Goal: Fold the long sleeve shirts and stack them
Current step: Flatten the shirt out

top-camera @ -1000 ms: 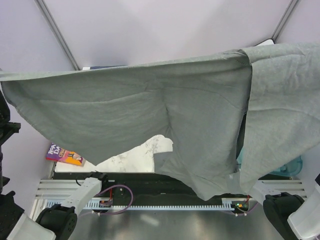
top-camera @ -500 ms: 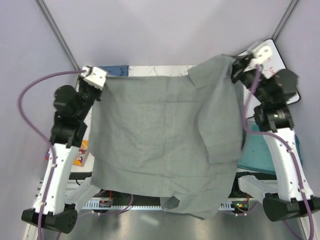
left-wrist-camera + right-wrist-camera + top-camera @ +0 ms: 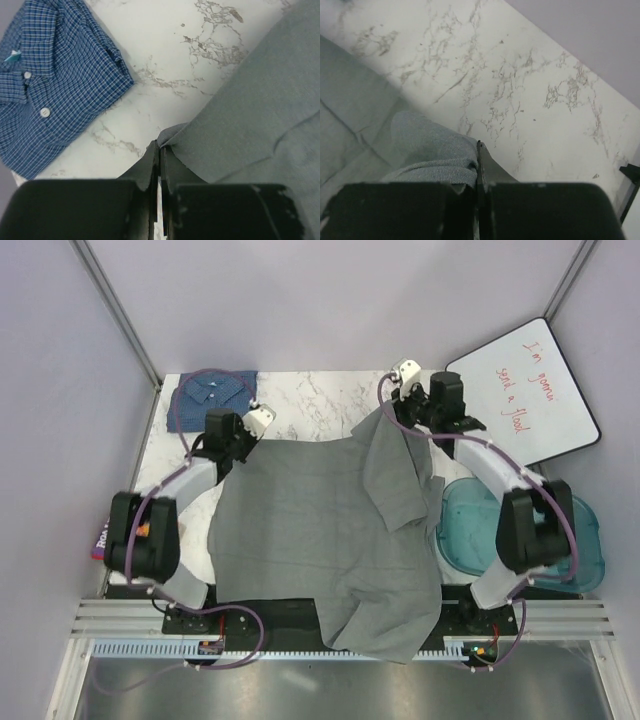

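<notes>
Seen from the top external camera, the grey shirt (image 3: pixel 320 530) lies spread across the marble desk (image 3: pixel 320 400), its near hem hanging over the desk's front edge and one flap folded inward along its right side. The left tool (image 3: pixel 252 432) pinches the grey shirt's far left corner; the right tool (image 3: pixel 392 405) pinches its far right corner. The blue checked shirt (image 3: pixel 213 390) sits folded beyond the grey shirt's far left corner, apart from it. A whiteboard (image 3: pixel 525 390) and a teal tray (image 3: pixel 575 540) lie to the grey shirt's right, and a book (image 3: pixel 100 540) is to its left. From the left wrist, the left tool (image 3: pixel 159 150) is closed narrow on the edge of the grey shirt (image 3: pixel 250 100), with the blue checked shirt (image 3: pixel 55 85) to the cloth's left across bare desk (image 3: pixel 165 50). From the right wrist, the right tool (image 3: pixel 477 155) is clamped narrow on a bunched fold of the grey shirt (image 3: pixel 430 145), with veined desk (image 3: pixel 520 90) beyond it.
</notes>
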Motion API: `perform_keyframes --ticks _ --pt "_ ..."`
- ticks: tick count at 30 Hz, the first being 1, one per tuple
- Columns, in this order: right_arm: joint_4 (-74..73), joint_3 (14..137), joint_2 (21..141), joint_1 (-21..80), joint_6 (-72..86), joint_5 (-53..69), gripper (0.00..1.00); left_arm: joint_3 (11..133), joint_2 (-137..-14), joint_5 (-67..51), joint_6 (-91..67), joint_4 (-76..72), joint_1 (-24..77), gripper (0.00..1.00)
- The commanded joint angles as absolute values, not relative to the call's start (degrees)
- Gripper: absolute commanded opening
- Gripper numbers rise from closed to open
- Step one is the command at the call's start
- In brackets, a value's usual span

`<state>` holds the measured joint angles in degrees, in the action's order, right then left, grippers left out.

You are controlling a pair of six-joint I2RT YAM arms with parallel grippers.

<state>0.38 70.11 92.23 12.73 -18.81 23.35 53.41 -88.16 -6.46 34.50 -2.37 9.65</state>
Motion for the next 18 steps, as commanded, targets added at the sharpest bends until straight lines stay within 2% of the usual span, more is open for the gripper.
perform_keyframes --ticks 1,7,13,15,18 --pt "1.67 80.31 101.76 13.36 -18.99 19.17 0.00 62.65 -97.53 -5.55 37.00 -6.86 9.49 0.02" --pt "0.53 87.97 110.03 13.53 -16.26 15.30 0.04 70.65 -106.33 -1.24 37.71 -2.91 9.14 0.02" --pt "0.18 93.86 114.52 14.15 -14.59 15.73 0.02 73.30 -106.88 -0.26 38.14 -1.76 5.98 0.02" --pt "0.18 95.09 116.27 14.59 -14.33 15.82 0.05 73.91 -106.52 -0.79 38.93 -0.36 4.31 0.02" --pt "-1.48 97.28 118.65 14.94 -13.10 14.16 0.35 74.88 -107.48 -1.41 40.68 3.33 3.25 0.02"
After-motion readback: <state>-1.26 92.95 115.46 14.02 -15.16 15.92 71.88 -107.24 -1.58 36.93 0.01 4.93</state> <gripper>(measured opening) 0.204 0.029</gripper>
